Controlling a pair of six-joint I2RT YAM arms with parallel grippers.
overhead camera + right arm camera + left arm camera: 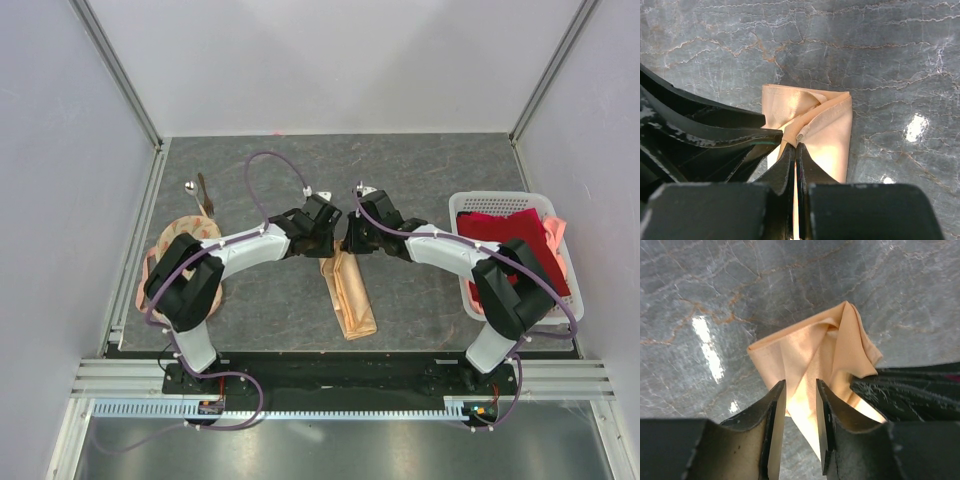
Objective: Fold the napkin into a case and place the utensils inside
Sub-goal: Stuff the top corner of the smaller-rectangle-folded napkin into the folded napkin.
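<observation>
The peach-orange napkin (348, 295) lies mid-table, folded into a narrow oblong case with its far end bunched up. My right gripper (796, 145) is shut on a hemmed fold at that far end (812, 117). My left gripper (800, 385) hovers over the same end of the napkin (810, 350), jaws apart, with cloth showing through the gap and nothing pinched. From above, both grippers meet over the napkin's far end, left (325, 240) and right (352, 240). The utensils lie far left: a silver spoon (190, 187) and a thin dark stick (204, 195).
A white lattice basket (500, 198) at the right holds a dark red cloth (510, 235) and a pink piece (553, 232). A round cream cloth with orange print (175, 250) lies at the left under the left arm. Grey walls close in the marbled table.
</observation>
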